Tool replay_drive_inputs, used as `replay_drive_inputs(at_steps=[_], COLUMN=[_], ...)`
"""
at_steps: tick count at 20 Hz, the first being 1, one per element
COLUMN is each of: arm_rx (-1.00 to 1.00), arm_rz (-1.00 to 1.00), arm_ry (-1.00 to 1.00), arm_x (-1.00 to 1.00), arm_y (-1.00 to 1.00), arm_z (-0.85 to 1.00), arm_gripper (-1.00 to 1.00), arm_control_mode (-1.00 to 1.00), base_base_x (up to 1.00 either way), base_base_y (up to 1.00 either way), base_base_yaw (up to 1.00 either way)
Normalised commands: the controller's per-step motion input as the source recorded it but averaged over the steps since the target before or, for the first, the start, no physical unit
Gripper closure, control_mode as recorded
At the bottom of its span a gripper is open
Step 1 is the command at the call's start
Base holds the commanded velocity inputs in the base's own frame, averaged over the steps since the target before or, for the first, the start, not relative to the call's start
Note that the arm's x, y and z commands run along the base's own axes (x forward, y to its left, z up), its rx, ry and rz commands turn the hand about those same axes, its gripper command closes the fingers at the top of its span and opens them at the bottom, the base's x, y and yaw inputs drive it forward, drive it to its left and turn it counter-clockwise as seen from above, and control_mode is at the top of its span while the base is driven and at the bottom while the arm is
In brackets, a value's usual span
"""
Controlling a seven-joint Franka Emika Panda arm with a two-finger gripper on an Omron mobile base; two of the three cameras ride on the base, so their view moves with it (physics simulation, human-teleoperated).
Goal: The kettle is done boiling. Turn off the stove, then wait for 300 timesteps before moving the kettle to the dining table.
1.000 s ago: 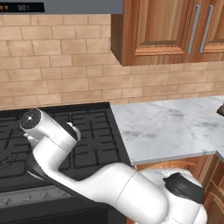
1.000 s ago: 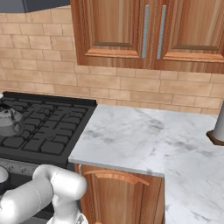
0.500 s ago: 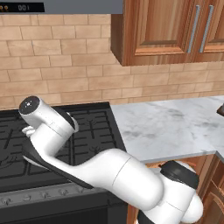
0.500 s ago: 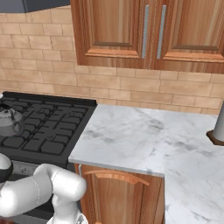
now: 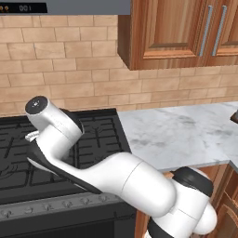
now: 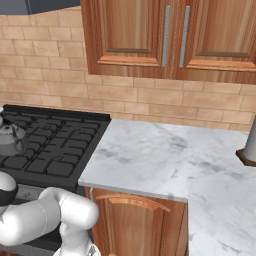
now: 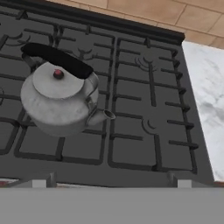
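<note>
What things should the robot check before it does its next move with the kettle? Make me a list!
1. Kettle sits upright on the stove grates: ok.
2. Kettle's dark handle is free, nothing on or around it: ok.
3. Lid with its knob is on the kettle: ok.
4. Gripper is open and holding nothing: ok, its fingertips can be seen wide apart in the hand view.
5. Burner under the kettle is off: cannot tell; no flame shows, but the knobs on the front strip are too small to read.
6. Marble counter next to the stove is bare near the stove edge: ok.
</note>
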Motion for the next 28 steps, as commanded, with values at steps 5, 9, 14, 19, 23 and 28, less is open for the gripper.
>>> replay_drive_inputs(at_steps=[5, 9, 14, 19, 23, 28], arm_rx=[0.0, 0.0, 0.0, 0.0, 0.01, 0.03], arm_rz=[0.03, 0.05, 0.09, 0.11, 0.08, 0.07], arm_ry=[0.0, 0.0, 0.0, 0.0, 0.0, 0.02], arm_x=[0.0, 0.07, 0.37, 0.33, 0.17, 0.23], arm_y=[-0.19, -0.18, -0.1, -0.02, 0.0, 0.0], arm_z=[0.0, 0.0, -0.02, -0.06, -0.18, -0.15], arm_gripper=[-1.0, -1.0, -1.0, -1.0, -1.0, -1.0], arm_control_mode=[-1.0, -1.0, -1.0, -1.0, -1.0, -1.0], base_base_x=[0.0, 0.0, 0.0, 0.0, 0.0, 0.0], base_base_y=[0.0, 0.0, 0.0, 0.0, 0.0, 0.0], base_base_yaw=[0.0, 0.0, 0.0, 0.0, 0.0, 0.0])
